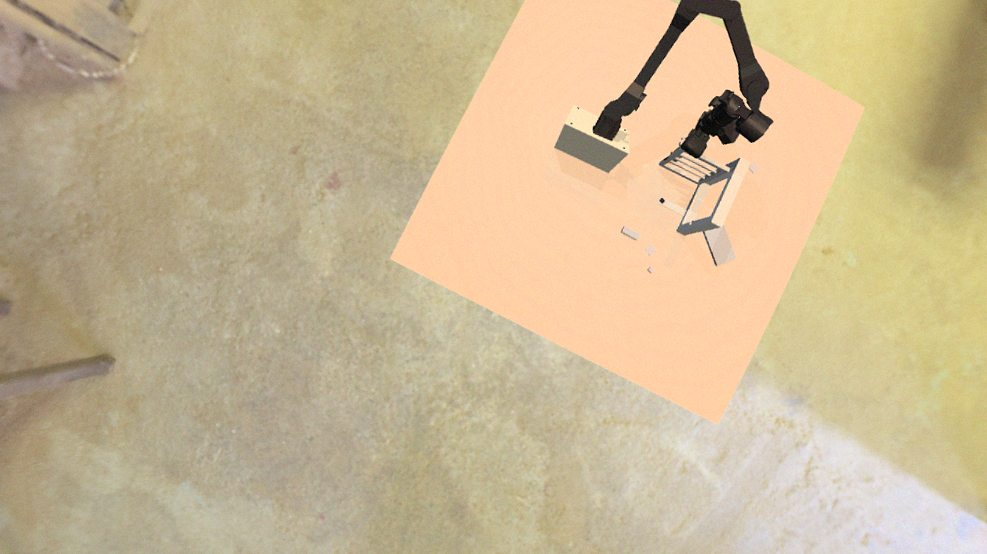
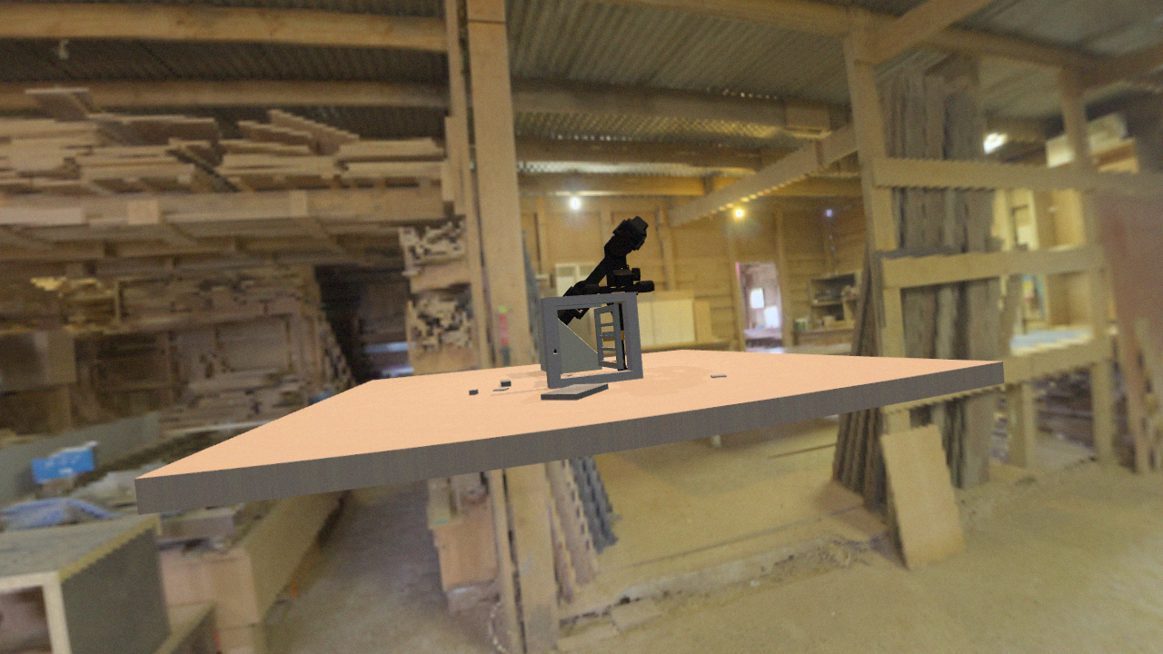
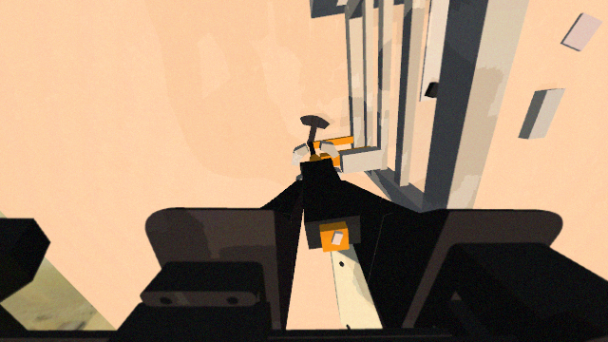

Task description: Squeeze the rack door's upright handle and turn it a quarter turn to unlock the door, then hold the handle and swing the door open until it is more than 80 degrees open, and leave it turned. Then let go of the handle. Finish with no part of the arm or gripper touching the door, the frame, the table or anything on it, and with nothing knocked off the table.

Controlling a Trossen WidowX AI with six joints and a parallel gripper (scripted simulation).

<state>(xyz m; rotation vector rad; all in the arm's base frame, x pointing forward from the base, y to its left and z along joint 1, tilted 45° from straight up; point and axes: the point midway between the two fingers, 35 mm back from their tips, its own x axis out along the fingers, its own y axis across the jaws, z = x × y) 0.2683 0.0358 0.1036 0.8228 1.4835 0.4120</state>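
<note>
The grey barred door (image 1: 684,176) (image 2: 620,337) (image 3: 494,85) stands swung out from the upright grey frame (image 1: 728,194) (image 2: 634,345) at a wide angle; I cannot read the exact angle. My gripper (image 3: 320,186) is at the door's free edge, shut on the upright handle. The handle's dark end (image 3: 314,122) shows past the pale fingertips, and orange and grey brackets (image 3: 361,161) join it to the door. The fingers hide most of the handle, so its exact turn is unclear. In the top view the black gripper body covers the handle.
The arm's base box (image 1: 592,146) stands left of the door. A pale strip (image 1: 671,205) with a black tip lies between door and small blocks, including a grey block (image 1: 630,232) (image 3: 541,114). A flat slab (image 1: 719,247) (image 2: 573,391) lies by the frame. A small piece (image 1: 753,168) (image 2: 718,375) lies behind it.
</note>
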